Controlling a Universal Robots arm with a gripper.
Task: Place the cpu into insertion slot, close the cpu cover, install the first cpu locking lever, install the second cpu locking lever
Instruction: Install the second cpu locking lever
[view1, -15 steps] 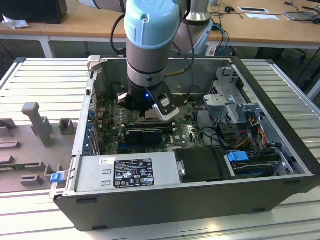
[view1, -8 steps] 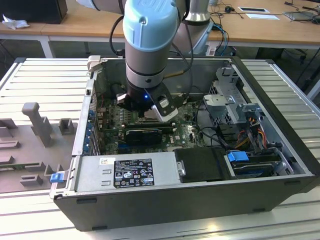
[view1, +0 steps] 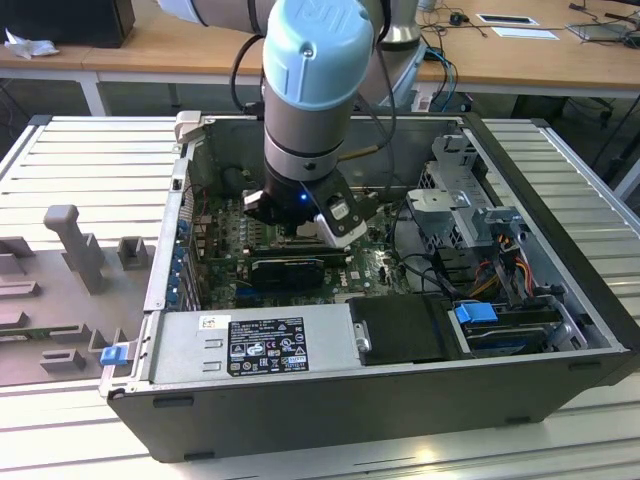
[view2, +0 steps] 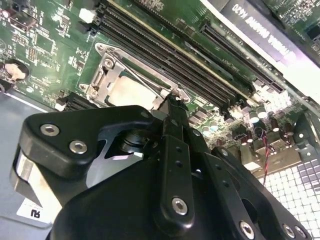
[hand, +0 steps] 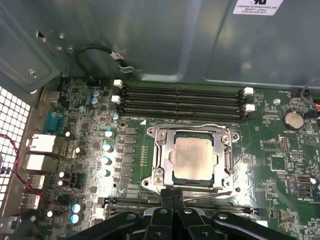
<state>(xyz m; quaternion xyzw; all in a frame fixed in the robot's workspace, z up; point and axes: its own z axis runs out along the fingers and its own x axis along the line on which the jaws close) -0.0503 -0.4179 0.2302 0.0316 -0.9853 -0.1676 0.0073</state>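
Note:
The cpu (hand: 195, 157) lies flat in the insertion slot (hand: 151, 182), silver top up, also seen in the second wrist view (view2: 125, 93). The cpu cover (hand: 165, 150) is folded down around it as a silver frame (view2: 106, 75). A thin wire locking lever (hand: 190, 126) runs along the cover's edge nearest the memory slots, and another (hand: 233, 161) runs along an adjoining side. My gripper (hand: 173, 193) is shut with nothing held, its black tips (view2: 170, 100) right at the cover's edge beside a lever end (view2: 174, 92). In the exterior view the gripper (view1: 300, 228) reaches down into the open computer case.
Several long black memory slots (hand: 185, 100) lie just beyond the socket. A long black card (view1: 290, 268) stands beside the gripper. The power supply (view1: 260, 345), drive cage (view1: 470, 200) and loose cables (view1: 500, 265) crowd the case. Grey case walls (hand: 150, 40) close in around the board.

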